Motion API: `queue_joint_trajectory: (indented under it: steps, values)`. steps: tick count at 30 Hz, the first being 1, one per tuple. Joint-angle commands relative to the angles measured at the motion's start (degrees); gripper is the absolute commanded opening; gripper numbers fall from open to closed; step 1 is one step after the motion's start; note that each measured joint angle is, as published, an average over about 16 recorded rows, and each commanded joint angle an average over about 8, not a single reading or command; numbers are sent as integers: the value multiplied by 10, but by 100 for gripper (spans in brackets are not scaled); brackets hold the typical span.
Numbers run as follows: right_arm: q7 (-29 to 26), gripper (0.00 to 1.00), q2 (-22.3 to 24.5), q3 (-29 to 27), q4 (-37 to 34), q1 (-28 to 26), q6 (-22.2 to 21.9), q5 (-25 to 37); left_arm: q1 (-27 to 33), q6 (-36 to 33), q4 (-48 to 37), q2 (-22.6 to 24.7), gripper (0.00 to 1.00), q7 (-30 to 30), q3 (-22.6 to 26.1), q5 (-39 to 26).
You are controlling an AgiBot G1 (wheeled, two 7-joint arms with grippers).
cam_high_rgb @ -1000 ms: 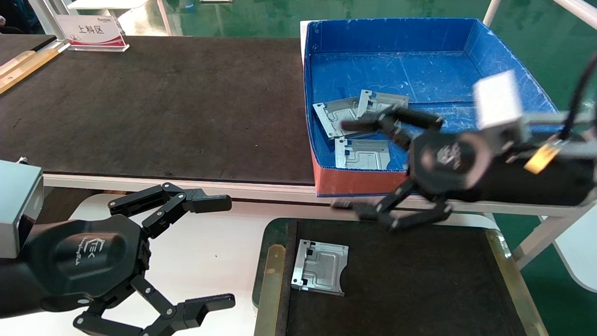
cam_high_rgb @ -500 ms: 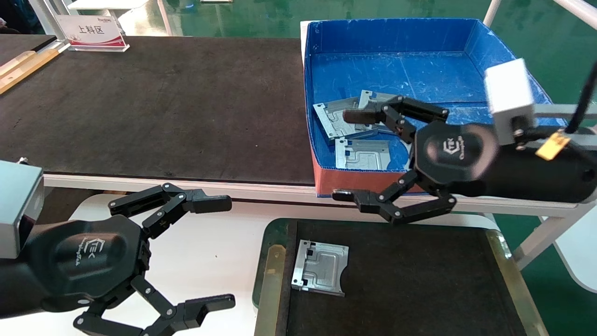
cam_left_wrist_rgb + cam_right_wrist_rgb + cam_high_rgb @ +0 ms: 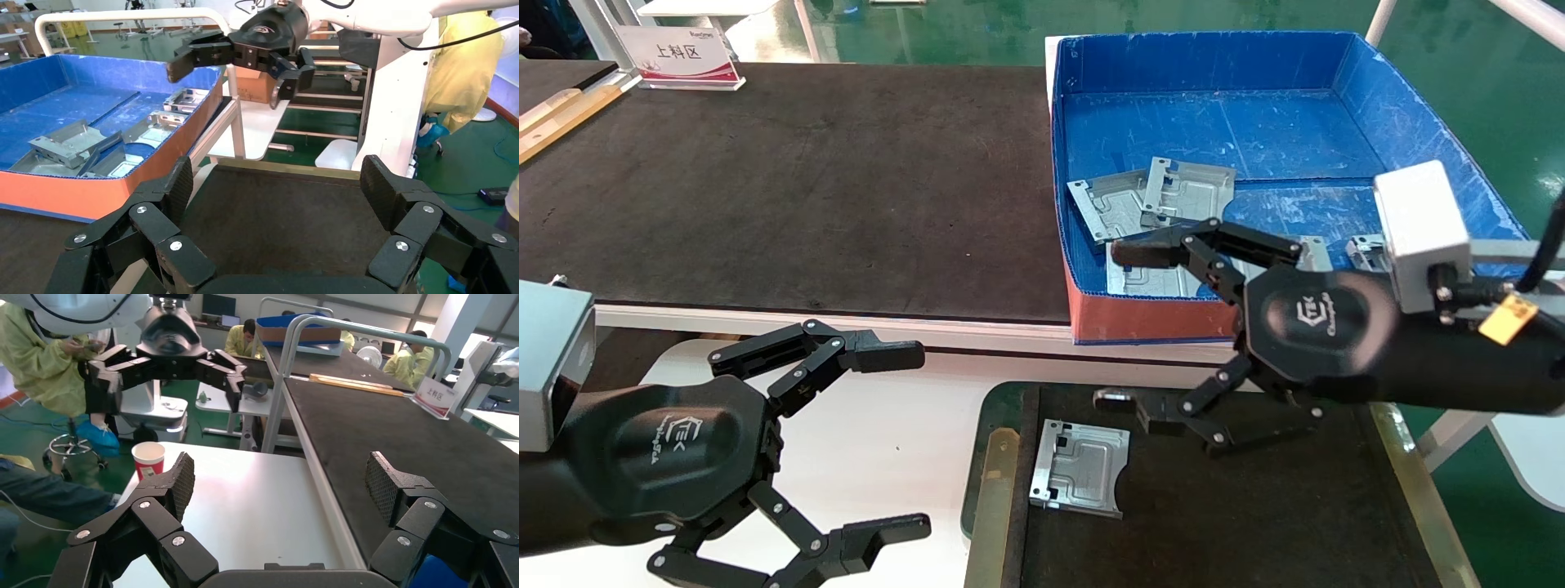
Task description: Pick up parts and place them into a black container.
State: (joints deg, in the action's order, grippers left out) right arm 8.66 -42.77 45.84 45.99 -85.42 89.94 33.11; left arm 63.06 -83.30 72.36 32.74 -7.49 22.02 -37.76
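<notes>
head view shows the right end effector [image 3: 1128, 327] hanging wide open and empty, its fingers spread across the gap between the blue box [image 3: 1418, 135] and the black container [image 3: 1406, 457]. one finger reaches over the box's red front wall, the other sits above the container's far edge. one part [image 3: 1080, 467] already lies flat in the container near its left side, just beside the brass-coloured strip [image 3: 989, 506]. more parts [image 3: 1156, 196] sit in the blue box: two overlapping plates toward the near-left corner, another partly hidden beneath the upper finger, and more edges showing by the wrist camera housing. the left end effector [image 3: 911, 441] is parked low over the white surface [image 3: 887, 441], also open and holding nothing, well apart from the work.

by my judgement the step in hand is drawing the right arm back from the box; one part is placed and the right arm carries none. the next move calls for drawing the open right gripper further back, away from the box. the flat sheets offer little to pinch. the overlapping pair may shift or lift together.
</notes>
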Motion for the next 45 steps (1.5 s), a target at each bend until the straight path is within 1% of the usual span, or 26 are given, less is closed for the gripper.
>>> queue_joint_trajectory:
  steps: [1,37,45]
  values:
    - [-9,100,4,-14,13,12,-2,4,0,0,0,0,100,0,0,0]
    - [-178,100,71,-274,253,219,-39,80,0,0,0,0,100,0,0,0]
    - [-198,100,80,-308,285,247,-43,90,0,0,0,0,100,0,0,0]
